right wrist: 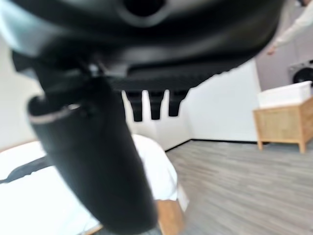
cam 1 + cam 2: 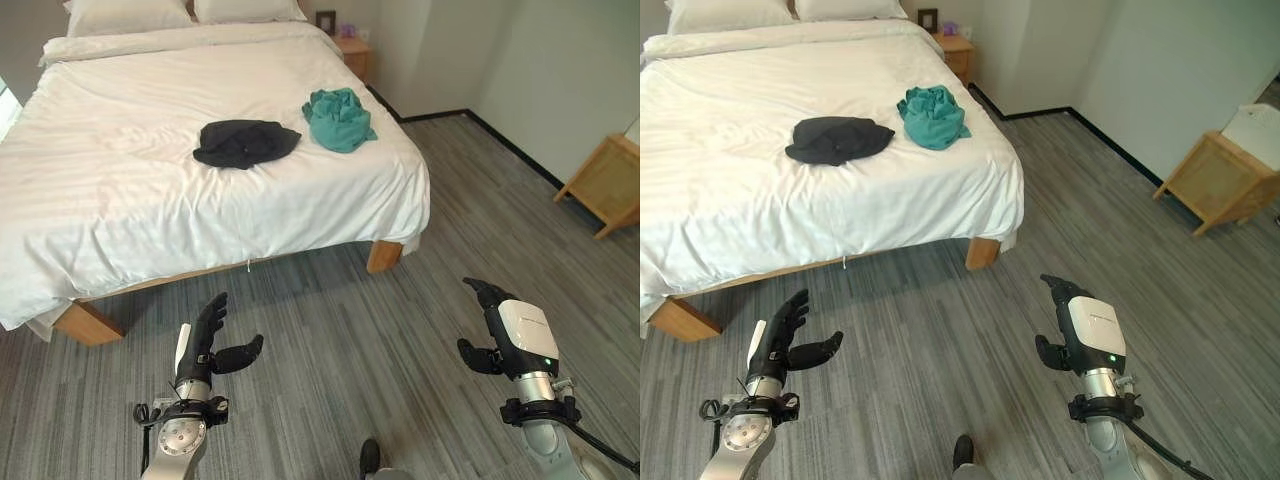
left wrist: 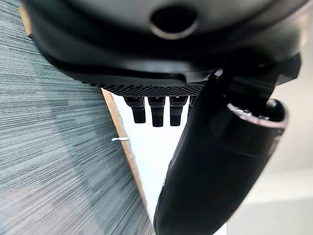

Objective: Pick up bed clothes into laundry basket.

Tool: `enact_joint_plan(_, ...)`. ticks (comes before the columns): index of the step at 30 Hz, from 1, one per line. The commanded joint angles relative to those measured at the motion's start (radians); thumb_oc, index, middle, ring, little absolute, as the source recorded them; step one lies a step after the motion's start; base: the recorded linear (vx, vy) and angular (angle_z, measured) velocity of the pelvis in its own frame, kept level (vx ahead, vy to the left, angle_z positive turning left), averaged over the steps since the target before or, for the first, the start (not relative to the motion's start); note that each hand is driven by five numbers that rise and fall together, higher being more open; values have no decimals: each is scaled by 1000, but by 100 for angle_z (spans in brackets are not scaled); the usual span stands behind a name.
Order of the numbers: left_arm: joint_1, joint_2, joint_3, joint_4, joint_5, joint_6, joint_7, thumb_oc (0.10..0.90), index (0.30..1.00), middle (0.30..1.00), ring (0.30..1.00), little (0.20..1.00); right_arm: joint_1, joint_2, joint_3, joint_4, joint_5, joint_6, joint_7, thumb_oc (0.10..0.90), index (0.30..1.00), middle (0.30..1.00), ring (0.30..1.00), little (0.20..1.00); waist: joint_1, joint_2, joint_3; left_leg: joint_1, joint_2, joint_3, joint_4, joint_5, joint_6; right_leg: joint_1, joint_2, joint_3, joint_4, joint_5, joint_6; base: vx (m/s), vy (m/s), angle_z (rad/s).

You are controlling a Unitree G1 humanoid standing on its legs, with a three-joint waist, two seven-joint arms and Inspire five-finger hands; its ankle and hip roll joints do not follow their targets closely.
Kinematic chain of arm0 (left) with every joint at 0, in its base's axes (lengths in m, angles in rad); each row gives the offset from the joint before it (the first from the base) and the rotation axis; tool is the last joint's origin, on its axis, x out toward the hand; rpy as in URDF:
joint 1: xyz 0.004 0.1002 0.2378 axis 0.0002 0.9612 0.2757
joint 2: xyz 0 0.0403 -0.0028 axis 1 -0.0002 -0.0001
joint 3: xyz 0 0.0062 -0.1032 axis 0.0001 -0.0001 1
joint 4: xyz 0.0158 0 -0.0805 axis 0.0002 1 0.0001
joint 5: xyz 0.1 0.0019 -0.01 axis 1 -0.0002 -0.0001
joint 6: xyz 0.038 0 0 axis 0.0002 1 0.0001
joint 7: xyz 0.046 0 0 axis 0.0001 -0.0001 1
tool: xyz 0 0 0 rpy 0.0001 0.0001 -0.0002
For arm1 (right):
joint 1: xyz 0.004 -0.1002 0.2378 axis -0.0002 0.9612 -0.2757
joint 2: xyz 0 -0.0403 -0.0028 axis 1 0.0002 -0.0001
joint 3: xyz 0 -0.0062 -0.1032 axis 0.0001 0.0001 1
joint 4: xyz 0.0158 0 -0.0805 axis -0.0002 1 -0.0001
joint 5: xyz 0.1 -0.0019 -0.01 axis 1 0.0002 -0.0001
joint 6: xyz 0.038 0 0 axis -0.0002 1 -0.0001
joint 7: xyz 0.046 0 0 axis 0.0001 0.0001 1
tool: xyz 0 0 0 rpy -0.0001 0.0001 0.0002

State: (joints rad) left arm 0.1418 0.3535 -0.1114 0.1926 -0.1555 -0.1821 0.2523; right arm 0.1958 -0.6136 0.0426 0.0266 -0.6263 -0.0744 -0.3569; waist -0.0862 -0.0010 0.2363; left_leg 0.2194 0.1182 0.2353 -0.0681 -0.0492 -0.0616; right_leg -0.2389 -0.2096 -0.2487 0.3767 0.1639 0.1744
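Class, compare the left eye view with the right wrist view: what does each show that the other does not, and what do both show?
Left eye view alone: the green garment, the pillows, the nightstand and the left hand, open above the floor.

Right wrist view alone: a white basket on top of the wooden cabinet, and a person's arm at the edge.

Both: the bed, the black garment lying on it, the grey floor, and the right hand, open and holding nothing.

— What colours do we see on the bed (image 2: 150, 190)?
— We see white, faintly striped sheets, a black garment (image 2: 245, 143) and a teal garment (image 2: 339, 119).
— And around it?
— We see a grey streaked floor (image 2: 400, 330) and a light wooden cabinet (image 2: 607, 182).
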Motion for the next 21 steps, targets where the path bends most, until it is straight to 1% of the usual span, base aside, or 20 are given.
enact_joint_plan(1,-93,57,46,-99,19,-111,44,800,900,900,900,900,-103,-10,-46,-104,-11,-20,-66,800,900,900,900,900,10,-9,9,100,-26,17,-19,-115,10,12,-73,-21,-139,-33,79,375,-180,2)
enact_joint_plan(2,-98,58,48,-100,17,-111,46,800,900,900,900,900,-103,-7,-47,-110,-8,-18,-66,800,900,900,900,900,-2,-10,13,117,-16,13,-19,-128,-8,20,-66,-39,-284,-22,74,411,-233,4)
enact_joint_plan(3,-106,60,50,-96,16,-112,51,800,900,900,900,900,-106,-3,-49,-117,-2,-17,-71,800,900,900,900,900,-8,-20,14,127,-16,10,-19,-136,-23,-1,-73,-34,-357,-14,76,545,-364,9)
enact_joint_plan(4,-135,65,45,-68,28,-111,70,800,900,900,900,900,-114,5,-39,-116,5,-14,-81,800,900,900,900,900,-26,-19,13,149,7,3,-19,-163,-50,-10,-67,-12,-450,17,86,392,-275,13)
enact_joint_plan(6,-150,68,45,-55,32,-114,67,800,900,900,900,900,-107,4,-44,-122,8,-15,-80,800,900,900,900,900,-32,-23,8,155,10,-4,-19,-177,-59,-10,-64,4,-459,15,87,420,-286,29)
enact_joint_plan(7,-147,58,37,-48,37,-116,64,800,900,900,900,900,-96,-4,-38,-115,3,-21,-75,800,900,900,900,900,-43,-14,-7,175,28,-20,-19,-187,-69,9,-48,40,-464,16,83,595,-391,67)
enact_joint_plan(8,-135,47,36,-53,24,-125,61,800,900,900,900,900,-94,-16,-34,-111,4,-26,-69,800,900,900,900,900,-55,2,-15,184,52,-26,-8,-149,-82,21,-30,61,-458,24,74,450,-306,90)
enact_joint_plan(9,-135,47,36,-53,24,-125,61,800,900,900,900,900,-95,-17,-34,-110,5,-26,-69,800,900,900,900,900,-57,1,-16,182,51,-28,-11,-145,-83,20,-32,60,-460,27,73,406,-321,104)
enact_joint_plan(10,-108,24,32,-55,0,-134,49,800,900,900,900,900,-100,-38,-8,-94,12,-41,-53,800,900,900,900,900,-64,40,-22,131,121,-38,118,3,-113,43,17,71,-443,1,31,236,-238,80)
enact_joint_plan(11,-108,23,33,-55,0,-135,48,800,900,900,900,900,-102,-38,-7,-93,12,-41,-53,800,900,900,900,900,-68,39,-25,124,122,-42,119,6,-115,39,16,68,-443,2,28,363,-344,53)
enact_joint_plan(12,-97,13,27,-59,-17,-138,42,800,900,900,900,900,-111,-53,5,-85,14,-43,-52,800,900,900,900,900,-62,52,-25,83,148,-55,217,91,-110,58,34,64,-441,-21,3,183,-290,14)
enact_joint_plan(13,-97,14,14,-67,-25,-129,26,800,900,900,900,900,-129,-74,3,-84,27,-44,-52,800,900,900,900,900,-52,45,-8,-38,151,-102,432,178,-106,83,37,49,-437,-46,-40,411,-604,-1)
enact_joint_plan(14,-99,14,5,-86,-52,-135,19,800,900,900,900,900,-143,-107,-3,-99,47,-50,-66,800,900,900,900,900,-35,16,18,-172,138,-119,778,225,-96,140,42,50,-434,-90,-101,277,-489,-10)
enact_joint_plan(15,-100,14,5,-86,-52,-134,19,800,900,900,900,900,-144,-107,-4,-98,48,-51,-66,800,900,900,900,900,-37,19,18,-183,143,-125,794,219,-97,138,45,47,-433,-89,-102,406,-558,-11)
enact_joint_plan(16,-122,12,-2,-92,-63,-136,20,800,900,900,900,900,-179,-128,-2,-98,63,-40,-60,800,900,900,900,900,-11,-19,46,-295,80,-104,1042,116,-77,185,39,74,-443,-119,-126,176,-222,-8)
enact_joint_plan(17,-124,13,-2,-92,-63,-136,20,800,900,900,900,900,-180,-128,-2,-98,63,-39,-60,800,900,900,900,900,-12,-14,46,-302,86,-106,1053,110,-76,182,43,73,-442,-119,-126,275,-278,-20)
enact_joint_plan(18,-122,11,1,-100,-66,-138,22,800,900,900,900,900,-182,-129,-5,-102,70,-35,-55,800,900,900,900,900,-6,-20,50,-336,72,-81,1090,73,-76,204,45,78,-448,-129,-123,319,-133,-53)
enact_joint_plan(19,-118,9,4,-110,-65,-140,20,800,900,900,900,900,-176,-120,-18,-111,88,-30,-53,800,900,900,900,900,10,-25,48,-397,62,-13,1081,27,-87,245,51,78,-457,-148,-117,319,-139,-58)
enact_joint_plan(20,-119,9,4,-111,-65,-140,20,800,900,900,900,900,-175,-120,-19,-112,88,-30,-53,800,900,900,900,900,11,-29,46,-399,58,-9,1079,30,-83,242,47,80,-458,-145,-116,358,-93,-41)
enact_joint_plan(21,-112,9,7,-116,-65,-142,16,800,900,900,900,900,-163,-118,-31,-119,91,-31,-49,800,900,900,900,900,19,-31,42,-424,71,26,1040,24,-90,265,46,80,-464,-159,-111,246,5,-25)
